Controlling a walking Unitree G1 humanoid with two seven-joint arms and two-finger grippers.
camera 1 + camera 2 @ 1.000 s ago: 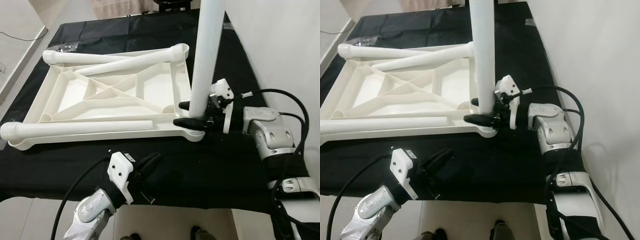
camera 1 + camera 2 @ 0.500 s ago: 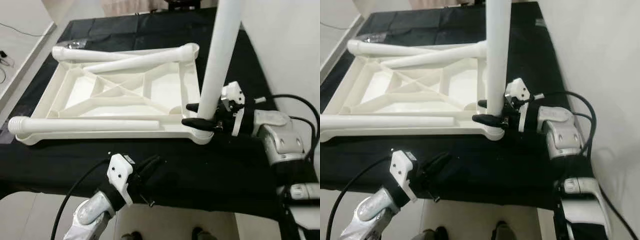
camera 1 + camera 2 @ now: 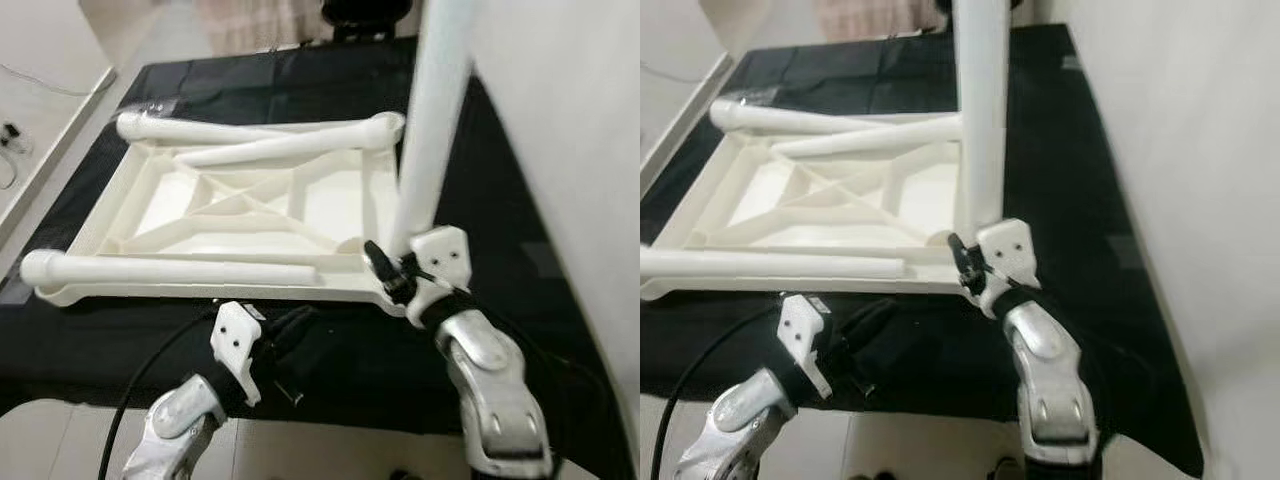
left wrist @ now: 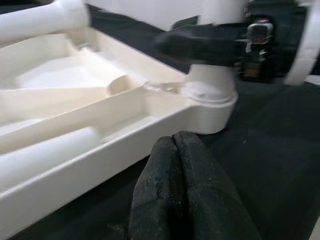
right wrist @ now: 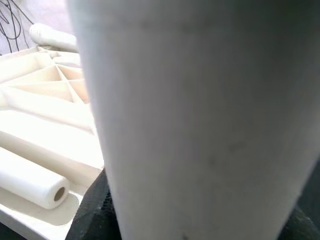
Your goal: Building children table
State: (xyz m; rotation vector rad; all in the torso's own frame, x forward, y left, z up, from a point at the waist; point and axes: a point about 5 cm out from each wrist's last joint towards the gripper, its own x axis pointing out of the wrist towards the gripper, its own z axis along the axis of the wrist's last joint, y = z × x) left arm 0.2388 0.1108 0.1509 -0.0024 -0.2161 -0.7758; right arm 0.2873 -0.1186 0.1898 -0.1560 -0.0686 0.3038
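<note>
A black-covered bench (image 3: pixel 250 70) takes up most of the head views, and on it lies the white table top (image 3: pixel 240 205) upside down, its ribbed underside facing up like a shallow tray. One leg (image 3: pixel 430 120) stands upright in the corner socket at the lower right of the top, rising out of the frame's upper edge. Three more legs are loose: one long leg (image 3: pixel 170 268) rests along the near edge of the top, and two others (image 3: pixel 260 140) lie crossed at the far edge, across the upper middle of the frame. So, judging by this, one leg of four is seated or being seated, and three remain.

The right hand (image 3: pixel 392 268) is at the foot of the upright leg, its black fingers pinching the leg just above the socket. The left hand (image 3: pixel 295 340) hovers low at the lower centre of the frame, just before the top's near edge, its fingers (image 4: pixel 182 190) pressed together and holding nothing.
</note>
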